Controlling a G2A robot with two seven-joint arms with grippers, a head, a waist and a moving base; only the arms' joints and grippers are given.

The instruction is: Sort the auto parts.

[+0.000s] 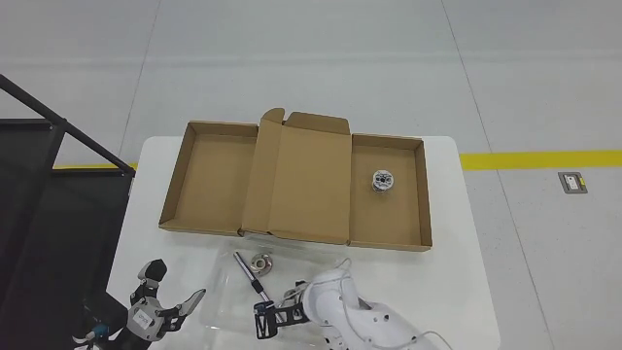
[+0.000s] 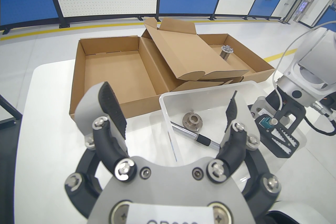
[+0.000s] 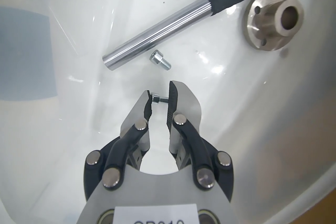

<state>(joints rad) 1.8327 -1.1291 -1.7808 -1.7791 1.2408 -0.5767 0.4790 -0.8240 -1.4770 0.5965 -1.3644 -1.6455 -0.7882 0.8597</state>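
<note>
the right gripper is down inside a clear bin at the near side of the white bench, its fingers drawn in to a narrow gap and pinching a small screw end to end between the pads, the screw lying crosswise to the fingers. just beyond the fingertips a loose bolt lies on the bin floor, near the end of a shiny metal rod that has a black band around it. a round flange hub with a centre bore sits just beside the rod's far part, flat on its flange. the left gripper hangs over the near left part of the bench beside the bin, fingers spread wide with nothing between them. behind the bin lies a cardboard box with flaps folded over its middle; a toothed part stands upright in its right compartment, well apart from the bin.
</note>
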